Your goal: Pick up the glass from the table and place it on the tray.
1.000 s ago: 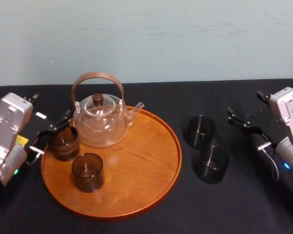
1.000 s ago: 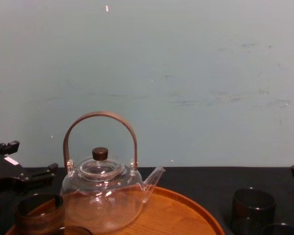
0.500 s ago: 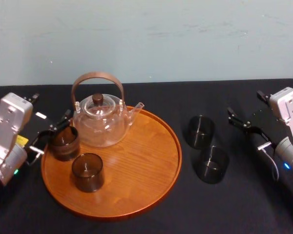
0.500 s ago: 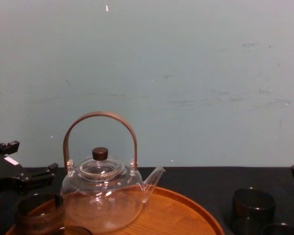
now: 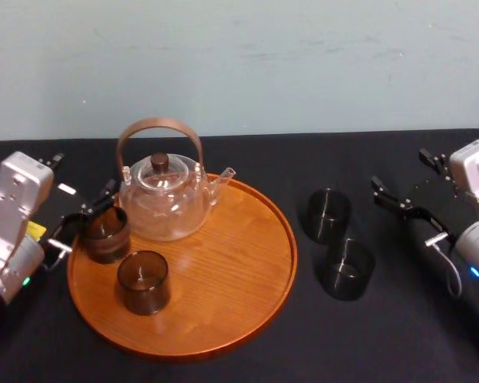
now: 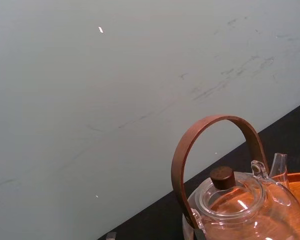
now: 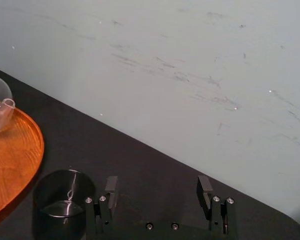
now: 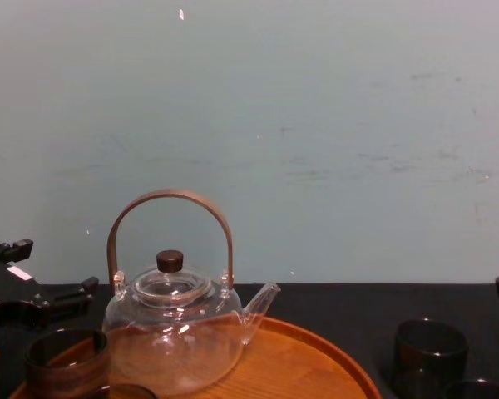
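Observation:
Two dark glasses stand on the black table [image 5: 399,335] right of the tray: a farther glass [image 5: 329,215] [image 8: 431,349] and a nearer glass [image 5: 347,270]. The round wooden tray [image 5: 231,263] holds two more dark glasses [image 5: 105,233] [image 5: 144,281]. My right gripper [image 5: 399,169] [image 7: 157,187] hovers open and empty to the right of the table glasses; in the right wrist view a glass [image 7: 60,207] stands just outside one finger. My left gripper [image 5: 85,174] [image 8: 50,268] is open and empty, raised just behind the tray's left glass.
A clear glass teapot [image 5: 164,199] [image 6: 240,205] with a brown hoop handle stands at the back of the tray. A pale wall closes off the table's far edge. Bare black tabletop lies between the tray and the two table glasses.
My right arm's wrist has drifted slightly to the right. The left arm, the glasses and the teapot have not moved.

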### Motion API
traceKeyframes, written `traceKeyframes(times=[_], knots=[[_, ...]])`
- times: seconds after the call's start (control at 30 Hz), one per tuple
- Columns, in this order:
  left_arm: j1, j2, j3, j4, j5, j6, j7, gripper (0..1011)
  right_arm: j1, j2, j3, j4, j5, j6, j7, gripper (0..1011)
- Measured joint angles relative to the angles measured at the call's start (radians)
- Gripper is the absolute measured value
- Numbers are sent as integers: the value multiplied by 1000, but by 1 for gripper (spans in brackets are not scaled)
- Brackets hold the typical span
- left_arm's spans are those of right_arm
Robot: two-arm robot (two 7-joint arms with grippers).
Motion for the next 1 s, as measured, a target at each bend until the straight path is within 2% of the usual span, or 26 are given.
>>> traceKeyframes(times=[0.4, 0.73, 1.0], knots=[[0, 0, 0, 0, 0, 0, 0, 1001, -82, 47, 68, -110, 78, 50, 79, 1002], [0, 0, 0, 0, 0, 0, 0, 1001, -182, 116, 131, -209, 168, 92, 199, 1002], [0, 0, 0, 0, 0, 0, 0, 1001, -241, 160, 162, -249, 198, 117, 275, 1002]])
